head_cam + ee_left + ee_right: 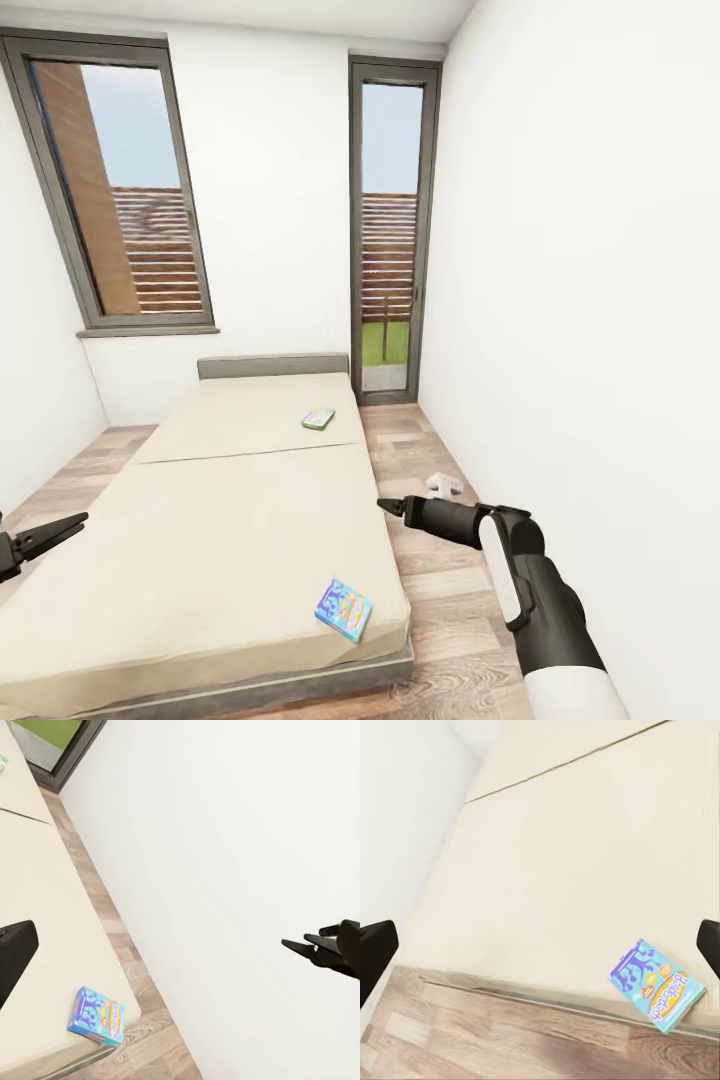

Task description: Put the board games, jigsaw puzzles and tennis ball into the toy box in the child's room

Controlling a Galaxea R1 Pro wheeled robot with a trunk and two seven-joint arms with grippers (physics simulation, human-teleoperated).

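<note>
My right pincer (388,506) hangs empty, spread wide above the floor beside the bed (200,520), and the blue board game (343,609) at its near right corner looks light, stiff and slick, best pinched across its thin overhanging edge.

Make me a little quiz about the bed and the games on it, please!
1. True or false: the blue board game lies near the foot corner of the bed, by the floor side.
2. Which game lies closer to the headboard? A) the blue one B) the green and white board game
3. Fill in: the right gripper is over the ____, holding nothing.

Key: 1 true; 2 B; 3 floor
</note>
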